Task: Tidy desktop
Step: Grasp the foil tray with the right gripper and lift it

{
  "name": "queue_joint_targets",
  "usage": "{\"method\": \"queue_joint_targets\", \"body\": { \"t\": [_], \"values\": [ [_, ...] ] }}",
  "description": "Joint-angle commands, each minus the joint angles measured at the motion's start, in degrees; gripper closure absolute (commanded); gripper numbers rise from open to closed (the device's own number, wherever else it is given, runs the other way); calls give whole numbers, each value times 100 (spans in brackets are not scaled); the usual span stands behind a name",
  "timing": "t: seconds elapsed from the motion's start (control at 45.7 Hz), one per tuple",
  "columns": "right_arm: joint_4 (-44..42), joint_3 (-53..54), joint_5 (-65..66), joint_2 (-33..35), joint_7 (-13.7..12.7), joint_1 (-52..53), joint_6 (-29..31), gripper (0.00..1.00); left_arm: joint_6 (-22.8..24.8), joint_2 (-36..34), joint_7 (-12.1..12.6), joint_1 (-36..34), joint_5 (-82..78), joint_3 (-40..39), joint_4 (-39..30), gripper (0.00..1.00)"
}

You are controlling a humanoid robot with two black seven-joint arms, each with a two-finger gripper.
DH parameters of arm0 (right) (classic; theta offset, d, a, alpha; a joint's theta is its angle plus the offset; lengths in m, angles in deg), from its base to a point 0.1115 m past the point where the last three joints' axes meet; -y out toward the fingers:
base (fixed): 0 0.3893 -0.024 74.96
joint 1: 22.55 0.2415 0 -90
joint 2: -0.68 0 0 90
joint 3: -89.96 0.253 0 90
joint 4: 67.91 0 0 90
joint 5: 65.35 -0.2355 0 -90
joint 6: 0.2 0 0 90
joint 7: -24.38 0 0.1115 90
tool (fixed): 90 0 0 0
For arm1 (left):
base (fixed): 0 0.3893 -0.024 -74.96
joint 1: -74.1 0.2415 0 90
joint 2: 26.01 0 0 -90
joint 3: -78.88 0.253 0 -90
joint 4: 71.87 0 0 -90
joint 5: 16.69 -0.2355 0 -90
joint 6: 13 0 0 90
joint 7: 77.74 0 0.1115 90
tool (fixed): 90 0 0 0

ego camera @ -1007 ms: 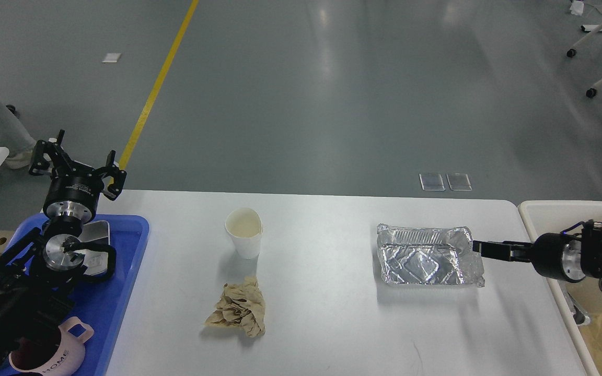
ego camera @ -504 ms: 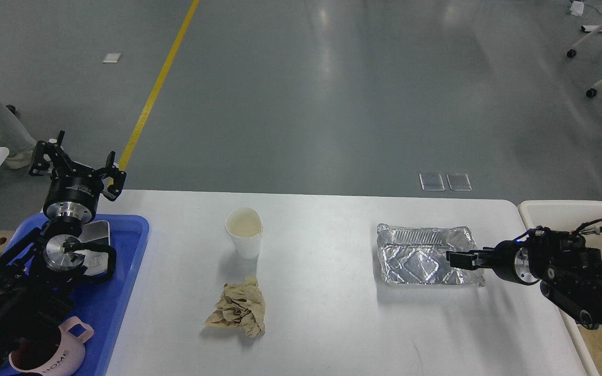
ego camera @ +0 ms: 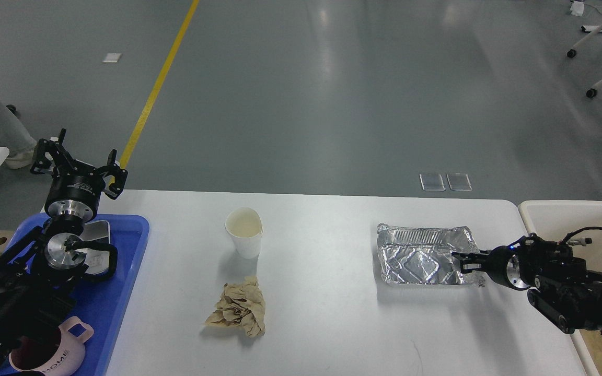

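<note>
Desk (ego camera: 332, 313), white matte with rounded corners, is seen filling the lower half of the head view, between a blue tray (ego camera: 128, 261) on the left and a cream bin (ego camera: 557, 214) on the right. A white paper cup (ego camera: 244, 232) is seen upright left of centre; a crumpled brown napkin (ego camera: 238, 308) lies just in front of it, apart from it. A foil container (ego camera: 421, 256) sits right of centre, dented at its right end.

Left claw (ego camera: 77, 163) is held above the far end of the tray, fingers spread, nothing between them. Right claw (ego camera: 460, 262) is placed at the right edge of the foil container, fingers slightly parted; whether foil is pinched cannot be told.

A pink mug (ego camera: 50, 355) marked HOME is seen in the near end of the tray, with a metallic item partly hidden behind the left arm.

Room: grey glossy floor (ego camera: 301, 94), yellow line (ego camera: 157, 83) running diagonally, chair bases on castors (ego camera: 599, 73) at top right, two clear plates (ego camera: 444, 181) on the floor past the desk edge.
</note>
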Motion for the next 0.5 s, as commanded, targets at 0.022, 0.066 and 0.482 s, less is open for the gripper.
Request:
{"method": "queue_joint_targets", "body": {
  "t": [0.022,0.066,0.482],
  "values": [
    [60,-46,-179,24,-7,-9,287,100,0,-16,0,17,0,0,-6,3],
    [78,-38,-205,15,2,9,480,100,0,-16,0,26,0,0,3,3],
    [1728,68,-530,849,81,149,956,100,-17,-24,18,-1,0,0,-5,3]
  ]
}}
